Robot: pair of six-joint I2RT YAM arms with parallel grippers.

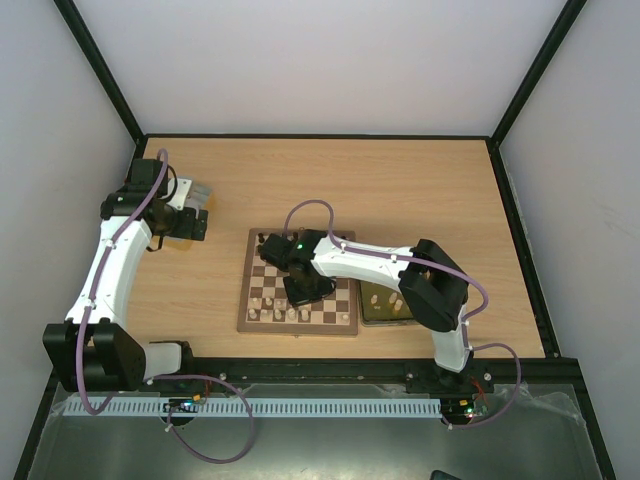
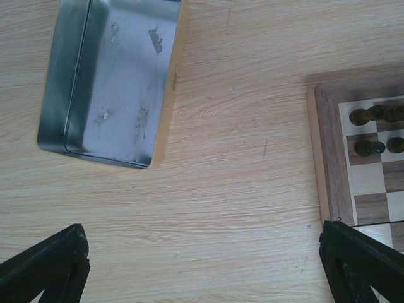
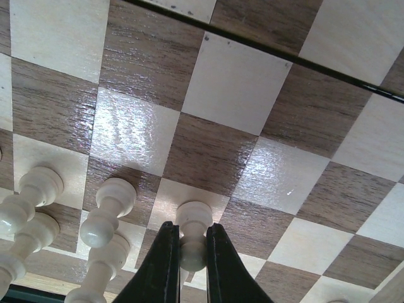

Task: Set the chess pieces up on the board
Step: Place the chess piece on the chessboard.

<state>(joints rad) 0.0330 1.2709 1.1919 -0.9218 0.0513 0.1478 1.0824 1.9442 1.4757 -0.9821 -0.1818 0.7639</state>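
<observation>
The right pincer (image 3: 189, 235) is clenched on a cream pawn (image 3: 193, 218), whose base is at a light square of the board (image 1: 262, 282), just right of other cream pieces (image 3: 107, 214) lined up along the near rows. The board lies in the middle of the worktop (image 1: 400, 190), with dark pieces (image 2: 374, 131) in two rows at its far left corner. The left pincer (image 2: 202, 243) hangs released, spread wide over bare wood between the board and a silver tray (image 2: 107, 82).

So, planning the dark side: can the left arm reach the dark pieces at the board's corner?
Probably: nothing lies between its open fingers and the dark pieces, though the right arm hangs over the board.
</observation>
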